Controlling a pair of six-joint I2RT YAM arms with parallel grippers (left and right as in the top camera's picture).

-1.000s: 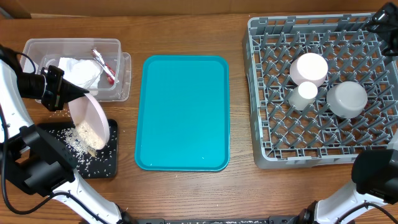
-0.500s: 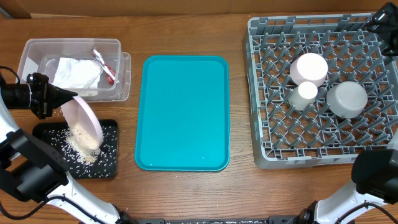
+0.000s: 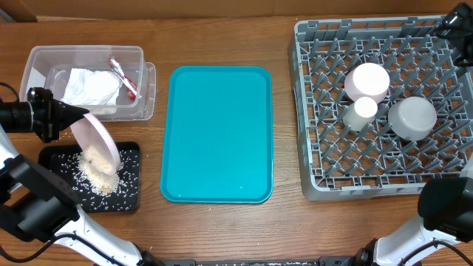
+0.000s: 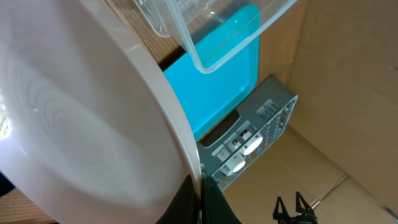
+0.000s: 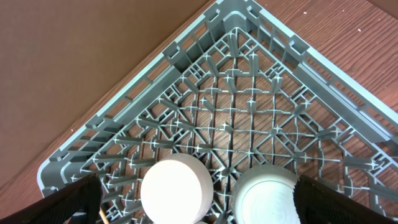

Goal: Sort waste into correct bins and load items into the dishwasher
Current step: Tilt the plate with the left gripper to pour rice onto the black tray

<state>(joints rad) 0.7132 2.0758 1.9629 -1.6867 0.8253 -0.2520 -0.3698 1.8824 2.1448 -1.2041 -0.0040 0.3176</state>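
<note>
Nearest, at the left of the counter (image 3: pixel 222 229), rice-like crumbs (image 3: pixel 96 174) are heaped on the black tray (image 3: pixel 130 186) beneath the pale plate (image 3: pixel 100 139), which is pinched by its rim in the left hand (image 3: pixel 81 116) and tilted steeply. It has been drawn slightly leftward in the last second and still has rice on its lower part. Behind, the napkin (image 3: pixel 92 85) and wrapper (image 3: pixel 122 77) are lying in the clear tub (image 3: pixel 145 83); farthest right, the right hand (image 3: pixel 452 22) is held spread and empty over the dish rack (image 3: pixel 318 177) — the plate seems the last item left to load.
</note>
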